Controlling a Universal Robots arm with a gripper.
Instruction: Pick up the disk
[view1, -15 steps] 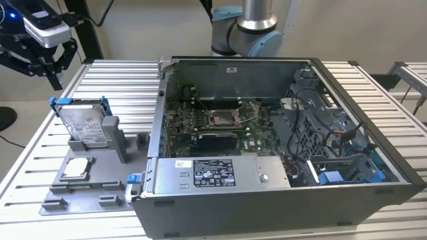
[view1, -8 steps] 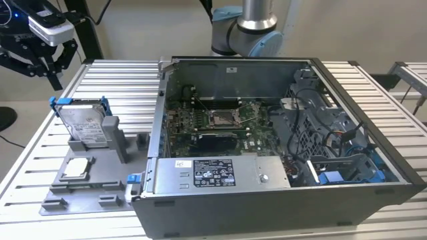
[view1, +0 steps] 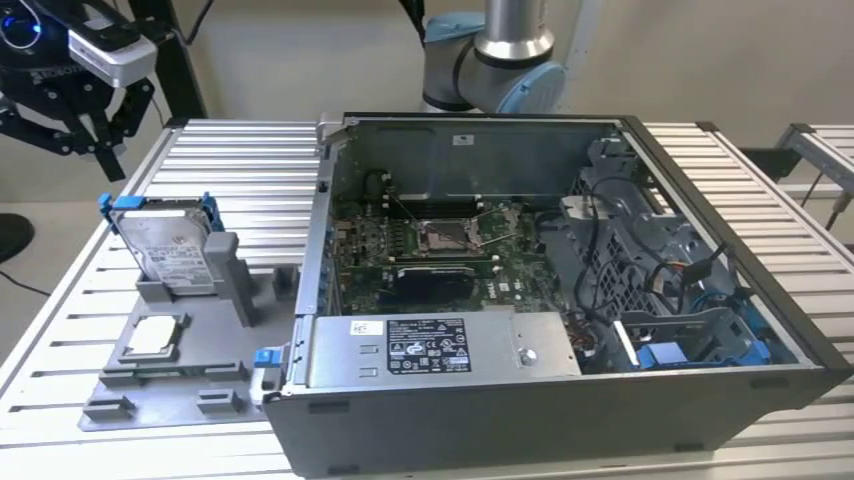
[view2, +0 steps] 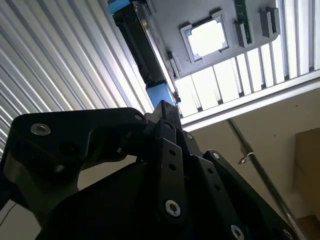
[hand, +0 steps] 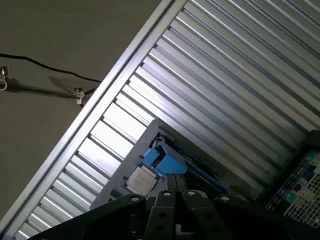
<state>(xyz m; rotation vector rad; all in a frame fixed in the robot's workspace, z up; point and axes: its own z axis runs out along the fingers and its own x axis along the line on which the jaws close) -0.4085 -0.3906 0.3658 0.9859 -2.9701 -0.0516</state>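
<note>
The disk (view1: 171, 246) stands on edge in a grey holder (view1: 227, 270) at the exterior view's left, silver with a white label and a blue frame. My gripper (view1: 96, 158) hangs in the air above and to the left of it, well apart from it. In both wrist views the black fingers meet at their tips, shut with nothing between them. The gripper (view2: 167, 112) points toward the disk's blue frame (view2: 160, 93), and the gripper (hand: 175, 186) sits well apart from the disk (hand: 165, 163).
An open computer case (view1: 747, 385) fills the middle and right of the slatted aluminium table (view1: 227, 160), with a grey labelled box (view1: 534, 345) at its front. A small square silver chip (view1: 156, 332) lies in a grey tray in front of the holder.
</note>
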